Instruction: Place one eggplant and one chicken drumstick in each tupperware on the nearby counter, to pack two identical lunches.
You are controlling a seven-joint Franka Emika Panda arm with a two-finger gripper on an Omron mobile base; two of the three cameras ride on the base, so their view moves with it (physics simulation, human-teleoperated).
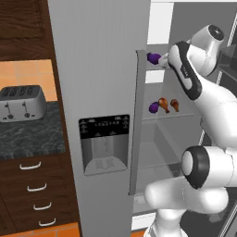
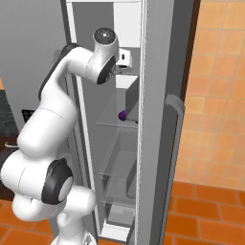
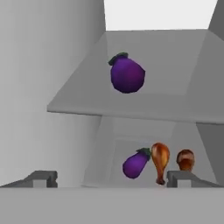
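- Two dark finger tips of the gripper [image 3: 111, 179] stand wide apart at the bottom of the hand view, with nothing between them — it is open and empty.
- One eggplant [image 3: 127, 74] lies on the upper fridge shelf [image 3: 83, 103], ahead of the gripper and apart from it; the left base view shows the same eggplant [image 1: 153, 58] just beside the arm's wrist.
- On the lower shelf [image 3: 105, 177] a second eggplant [image 3: 136, 163] lies tilted, its green stem toward the first chicken drumstick [image 3: 160, 159], which stands just beside it, thick end up.
- Another chicken drumstick [image 3: 186, 159] sits to the far side of the first, a small gap between them.
- From the left base view the lower row reads eggplant [image 1: 153, 107], drumstick [image 1: 164, 104], drumstick [image 1: 174, 104], all close together on the glass shelf.
- From the right base view the arm reaches into the open fridge [image 2: 129, 143], and one eggplant [image 2: 122, 115] shows on a shelf behind the door edge.
- Left of the fridge, the grey door with a dispenser panel [image 1: 103, 143] stands shut.
- Beyond it the surface [image 1: 32, 139] — black-grey marbled stone over dark wood drawers — carries a silver toaster [image 1: 21, 102].
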